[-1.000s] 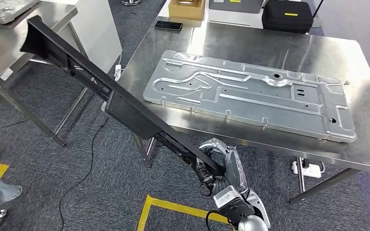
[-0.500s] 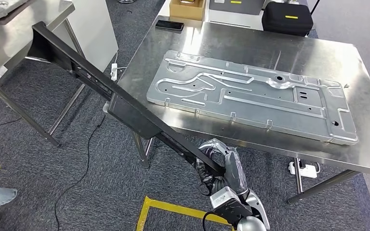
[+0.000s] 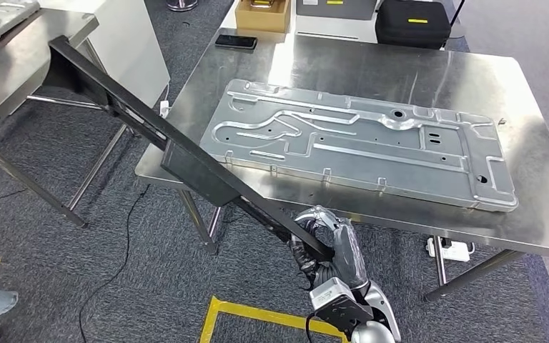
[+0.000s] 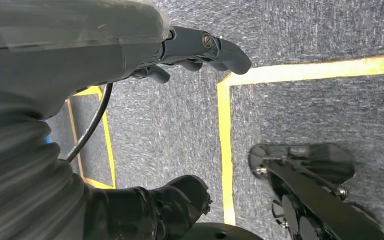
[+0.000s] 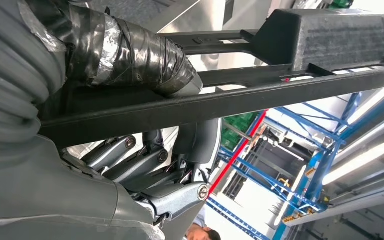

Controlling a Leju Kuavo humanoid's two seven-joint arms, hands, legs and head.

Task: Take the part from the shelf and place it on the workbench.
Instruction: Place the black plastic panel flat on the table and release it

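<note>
The part (image 3: 186, 161) is a long black frame with a boxy block near its middle. It slants from my right hand (image 3: 332, 246) up to the left, over the carpet and past the workbench's front left corner. My right hand grips its lower end just in front of the workbench (image 3: 400, 78). In the right wrist view the part (image 5: 260, 95) lies across my right hand (image 5: 145, 165), whose fingers wrap around the bar. My left hand (image 4: 130, 55) hangs over the carpet with its fingers (image 4: 215, 47) loosely bent and nothing in it.
A large stamped silver plate (image 3: 357, 143) covers much of the workbench. A phone (image 3: 236, 41), a cardboard box (image 3: 263, 14) and a black case (image 3: 414, 23) sit at its far edge. A second steel table (image 3: 14, 64) stands at left. Yellow tape (image 3: 257, 311) marks the floor.
The view has shifted slightly: the workbench now sits a little further left in the picture, so the camera has moved. My right hand still grips the black part the same way.
</note>
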